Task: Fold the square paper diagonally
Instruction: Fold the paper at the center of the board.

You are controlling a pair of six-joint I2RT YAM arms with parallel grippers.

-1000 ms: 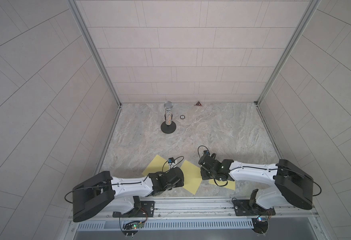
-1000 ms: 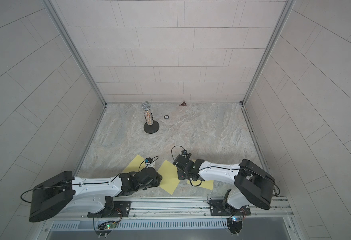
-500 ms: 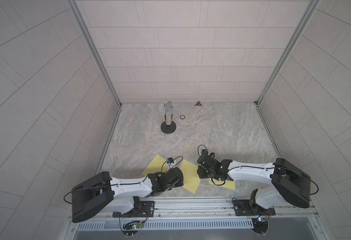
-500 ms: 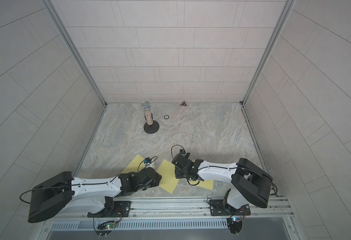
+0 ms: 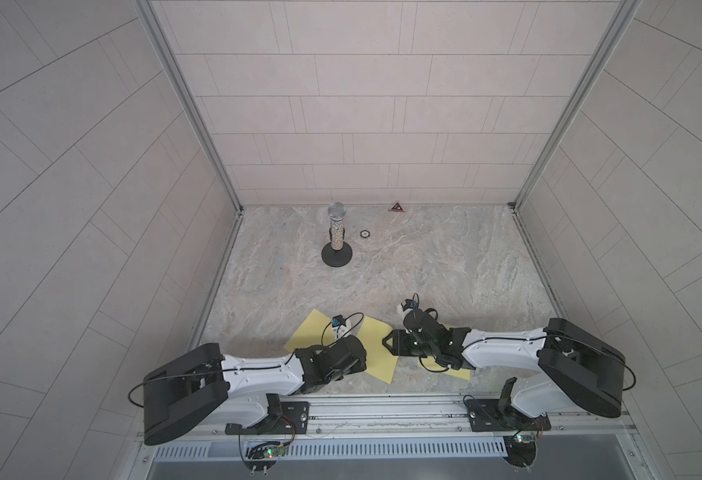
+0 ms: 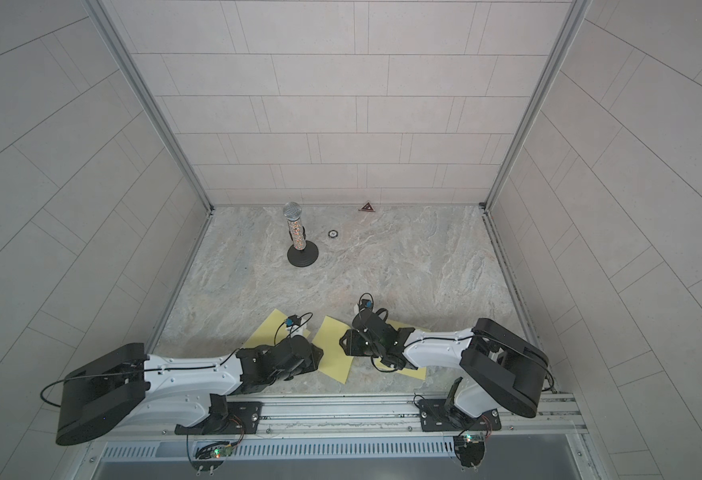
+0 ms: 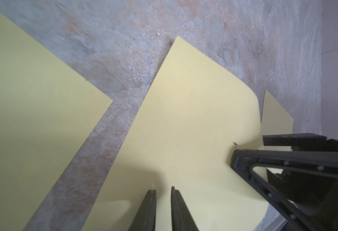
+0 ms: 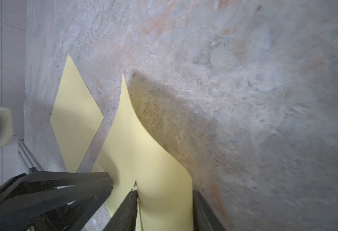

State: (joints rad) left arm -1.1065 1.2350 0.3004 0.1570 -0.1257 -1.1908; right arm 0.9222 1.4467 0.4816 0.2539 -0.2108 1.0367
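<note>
— Yellow square paper (image 5: 376, 357): in both top views it lies on the marble counter (image 5: 382, 270), near the front edge and between your two arms. Over the last second the right pincer (image 5: 387, 343) has slid along its edge toward the left pincer (image 5: 357, 358), which has kept its place.

— What does that mean for you?

— I'd judge you have only lifted the flap. In the left wrist view, the left pincer (image 7: 163, 200) has its jaws drawn almost together. There is only a slit between them, with nothing in it. The tips are low over the paper (image 7: 184, 130), but I cannot tell whether they press on it. Beyond them, the right pincer (image 7: 248, 148) straddles the raised edge, where the sheet bends up in a soft curve rather than a crease.

— Has the right one let go?

— In the right wrist view its jaws stand apart, wider than a moment back, and the curled paper (image 8: 154, 170) rises between them. I wouldn't call that released. The left pincer (image 8: 104, 180) sits just beside it on the same sheet.

— So is the fold done?

— Not yet. The bend is still rounded, so you need to carry the flap across and press the bend flat along the diagonal. A second yellow sheet (image 8: 74, 120) lies apart from this one.
</note>
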